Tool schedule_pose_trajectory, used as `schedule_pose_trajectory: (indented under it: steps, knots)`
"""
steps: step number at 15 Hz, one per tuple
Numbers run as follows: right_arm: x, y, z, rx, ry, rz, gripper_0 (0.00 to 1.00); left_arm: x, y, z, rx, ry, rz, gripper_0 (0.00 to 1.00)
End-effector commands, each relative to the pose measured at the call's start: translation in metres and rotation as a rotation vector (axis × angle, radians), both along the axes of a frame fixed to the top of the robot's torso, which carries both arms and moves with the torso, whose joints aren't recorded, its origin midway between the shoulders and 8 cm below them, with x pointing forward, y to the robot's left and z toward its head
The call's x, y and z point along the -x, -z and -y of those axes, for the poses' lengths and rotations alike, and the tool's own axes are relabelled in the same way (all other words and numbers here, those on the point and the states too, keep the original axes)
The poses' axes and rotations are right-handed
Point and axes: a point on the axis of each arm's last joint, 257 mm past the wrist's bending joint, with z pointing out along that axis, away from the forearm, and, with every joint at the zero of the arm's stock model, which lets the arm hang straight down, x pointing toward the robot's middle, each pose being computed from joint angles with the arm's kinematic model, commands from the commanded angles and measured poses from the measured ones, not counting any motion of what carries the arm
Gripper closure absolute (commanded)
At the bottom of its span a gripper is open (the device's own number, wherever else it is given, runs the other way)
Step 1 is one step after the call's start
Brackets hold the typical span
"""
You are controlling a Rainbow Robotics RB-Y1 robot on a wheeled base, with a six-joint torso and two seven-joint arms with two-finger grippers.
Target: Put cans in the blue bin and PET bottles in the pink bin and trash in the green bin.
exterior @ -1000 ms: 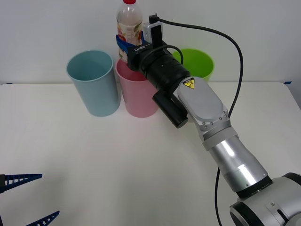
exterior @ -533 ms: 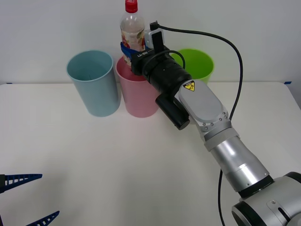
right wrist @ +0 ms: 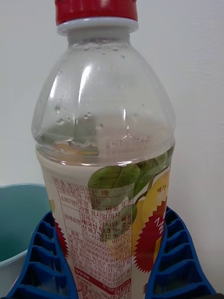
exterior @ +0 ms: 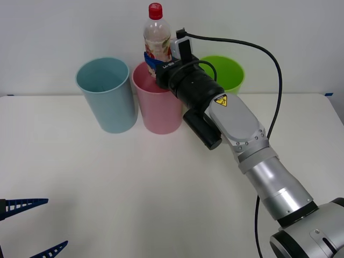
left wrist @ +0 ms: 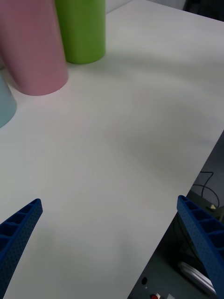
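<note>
The right tool (exterior: 156, 60) is pinching the bottle (exterior: 157, 36) low on its body, one blue ribbed finger pressed against each side of the label, and it holds the bottle upright with the red cap on top. The bottle hangs over about the middle of the pink bin (exterior: 158, 105), just above the rim. That bin stands at the far side of the worktop (exterior: 161, 188) between the blue bin (exterior: 106, 95) on its left and the green bin (exterior: 223, 72) on its right, the three close together in a row.

To my eye the step in hand is the drop into the pink bin. Doing it well means keeping the bottle near the middle of that opening, where it sits now, and lowering it a little so the base is inside the rim before the fingers let go. The bottle is light and looks nearly empty, so a release from height could let it bounce off the rim or tip a bin.

The left tool (left wrist: 109, 247) waits at the near left corner of the worktop, its fingers spread wide with nothing between them.

The arm covers the near side of the green bin and part of the pink rim, so the gap between bottle base and rim is hard to judge. The base itself is cut off in the wrist view, and I cannot see the bottom inside any bin.
</note>
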Motion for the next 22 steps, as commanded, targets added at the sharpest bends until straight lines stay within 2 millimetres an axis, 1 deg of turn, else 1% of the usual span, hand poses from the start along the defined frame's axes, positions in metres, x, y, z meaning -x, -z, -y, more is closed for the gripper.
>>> schedule_pose_trajectory:
  steps: [1,3,4,5,6,7,20,21,22]
  knots:
    - [0.0008,0.0005,-0.0017,-0.004,-0.004,-0.004,1.0,0.0,0.0,0.0,0.0,0.0,0.0,0.0]
    - [0.0005,0.0006,-0.001,-0.003,-0.003,-0.003,1.0,0.0,0.0,0.0,0.0,0.0,0.0,0.0]
    - [0.0001,-0.0001,-0.0004,-0.001,0.003,0.001,0.6,0.0,0.0,0.0,0.0,0.0,0.0,0.0]
    - [0.0,-0.0007,0.0002,-0.001,0.004,0.003,0.31,0.0,0.0,0.0,0.0,0.0,0.0,0.0]
    - [-0.0003,0.0001,0.0003,0.003,0.005,0.003,0.06,0.0,0.0,0.0,0.0,0.0,0.0,0.0]
    - [0.0,-0.0006,0.0002,0.003,0.005,0.005,0.0,0.0,0.0,0.0,0.0,0.0,0.0,0.0]
    - [-0.0007,-0.001,0.0022,0.011,0.008,0.011,0.0,0.0,0.0,0.0,0.0,0.0,0.0,0.0]
    - [-0.001,-0.0022,0.0025,0.01,0.009,0.012,0.0,0.0,0.0,0.0,0.0,0.0,0.0,0.0]
    - [0.0005,-0.0089,0.0024,0.005,0.007,0.025,0.0,0.0,0.0,0.0,0.0,0.0,0.0,0.0]
